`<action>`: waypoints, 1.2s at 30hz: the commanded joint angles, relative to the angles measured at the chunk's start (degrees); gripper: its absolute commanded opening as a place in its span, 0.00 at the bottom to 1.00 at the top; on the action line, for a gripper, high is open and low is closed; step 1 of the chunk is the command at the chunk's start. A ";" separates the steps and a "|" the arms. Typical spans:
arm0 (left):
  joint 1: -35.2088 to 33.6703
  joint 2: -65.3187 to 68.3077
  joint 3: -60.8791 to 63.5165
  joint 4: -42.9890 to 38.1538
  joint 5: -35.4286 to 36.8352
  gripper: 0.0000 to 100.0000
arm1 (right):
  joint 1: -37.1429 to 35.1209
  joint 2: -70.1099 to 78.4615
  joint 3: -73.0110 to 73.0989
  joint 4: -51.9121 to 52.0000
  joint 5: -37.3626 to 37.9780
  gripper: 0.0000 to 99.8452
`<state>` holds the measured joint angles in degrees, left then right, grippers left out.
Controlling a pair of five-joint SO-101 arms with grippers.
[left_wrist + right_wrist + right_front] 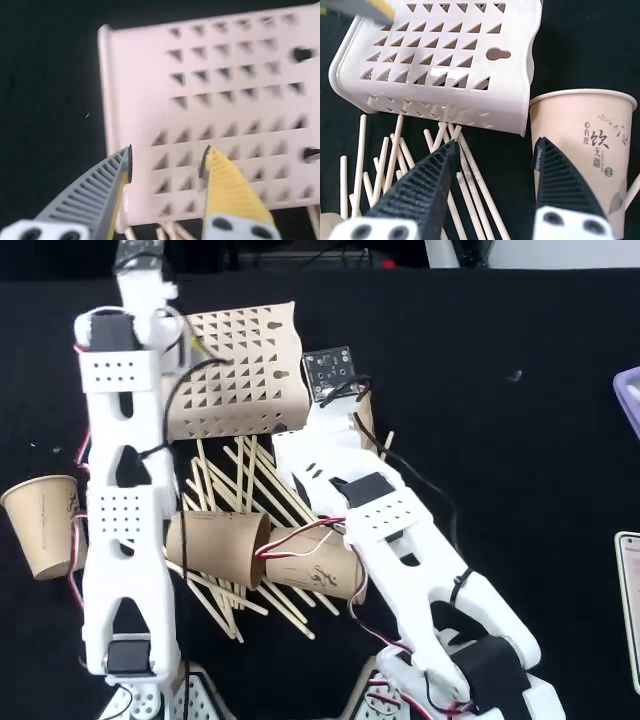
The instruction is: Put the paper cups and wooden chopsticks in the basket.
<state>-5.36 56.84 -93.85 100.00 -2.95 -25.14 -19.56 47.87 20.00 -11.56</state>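
both jaws apart near basket (235, 375)

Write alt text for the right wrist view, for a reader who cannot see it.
The open right gripper hovers over a black table, its two black fingers framing scattered wooden chopsticks. Beyond them lies a pale basket with triangular holes, and a paper cup is beside it.

Black table (520, 470), purple object (629, 400) at edge

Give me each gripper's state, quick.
Left gripper: open, empty, by the basket.
Right gripper: open, empty, over chopsticks, paper cup beside it.
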 commanded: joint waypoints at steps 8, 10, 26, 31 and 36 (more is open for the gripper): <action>-4.62 -10.02 -1.19 -1.67 2.99 0.24 | -0.26 -0.22 -0.04 -1.14 -0.26 0.24; -7.69 -8.70 -1.10 -1.67 -0.18 0.24 | -0.26 -0.22 -0.04 -1.14 -0.18 0.24; -12.18 7.74 -1.54 -2.64 -6.68 0.24 | -0.26 -0.22 -0.13 -1.23 0.00 0.24; -12.26 2.37 -1.54 -2.55 -6.24 0.24 | -0.26 -0.22 -0.13 -1.32 0.00 0.24; -11.65 -5.10 -1.54 -2.46 1.32 0.24 | -0.26 -0.22 -0.13 -1.32 0.00 0.24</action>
<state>-17.14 58.86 -93.85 98.42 -5.32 -25.14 -19.56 48.04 20.00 -11.56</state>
